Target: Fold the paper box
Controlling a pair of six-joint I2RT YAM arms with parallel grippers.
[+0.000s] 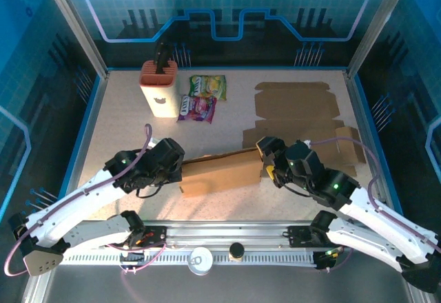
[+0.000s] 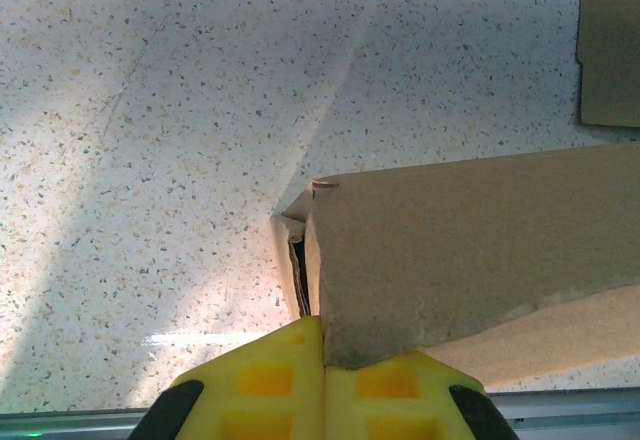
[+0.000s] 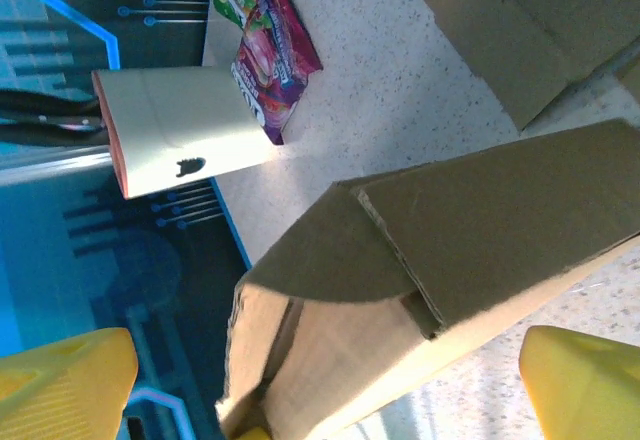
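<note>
The brown paper box (image 1: 220,172), partly folded, lies across the middle of the table between the two arms. My left gripper (image 1: 180,169) is shut on its left end; in the left wrist view the yellow pads (image 2: 270,380) meet with a corner of the paper box (image 2: 470,250) pinched between them. My right gripper (image 1: 265,162) stands open at the right end. In the right wrist view its yellow fingers (image 3: 70,380) are wide apart on either side of the paper box (image 3: 450,250), whose open end with a curved flap faces the camera.
Flat cardboard sheets (image 1: 296,107) lie at the back right, and another (image 1: 344,148) lies beside the right arm. A white holder (image 1: 158,89) with a dark handle stands at the back left. Two snack packets (image 1: 207,86) (image 1: 196,108) lie next to it.
</note>
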